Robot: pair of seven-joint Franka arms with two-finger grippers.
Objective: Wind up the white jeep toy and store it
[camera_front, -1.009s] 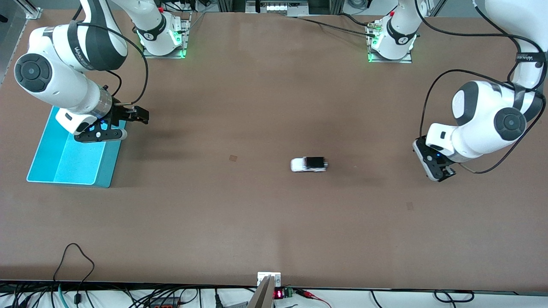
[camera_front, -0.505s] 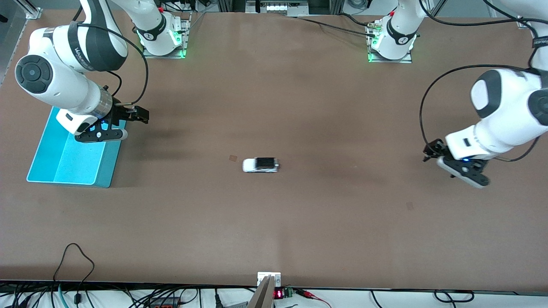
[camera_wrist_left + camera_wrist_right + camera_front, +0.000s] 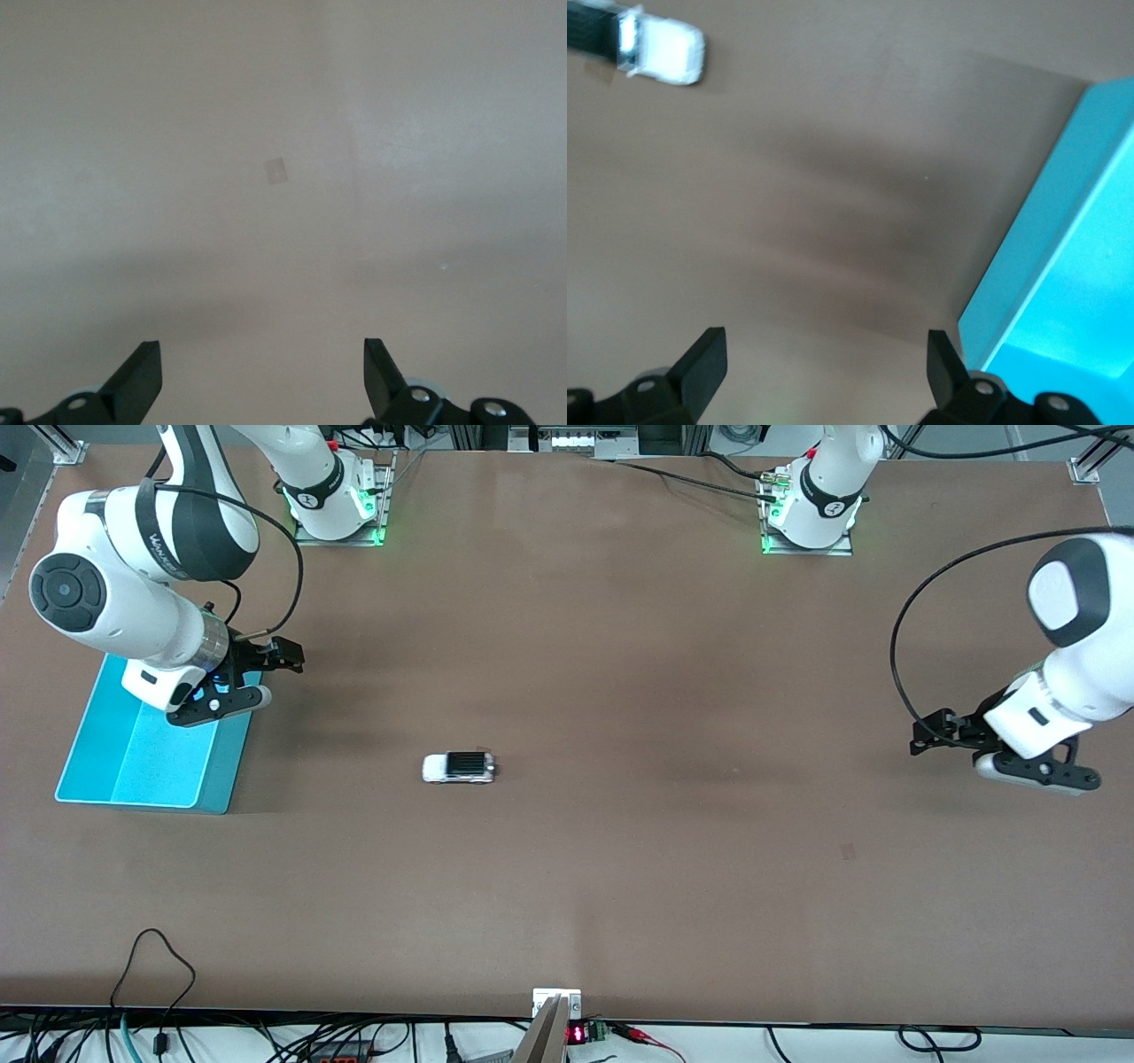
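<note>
The white jeep toy, with a black roof panel, stands alone on the brown table, between the middle of the table and the turquoise bin. It also shows in the right wrist view. My right gripper is open and empty, up over the bin's edge at the right arm's end; the bin's corner shows in its wrist view. My left gripper is open and empty over bare table at the left arm's end; its wrist view shows only table.
A small pale patch marks the table surface near the left arm's end and also shows in the left wrist view. Both arm bases stand along the table's edge farthest from the camera. Cables hang along the nearest edge.
The jeep has rolled across the table from near the middle toward the right arm's end. The left arm has swung away toward its own end. The right gripper shifted slightly.
</note>
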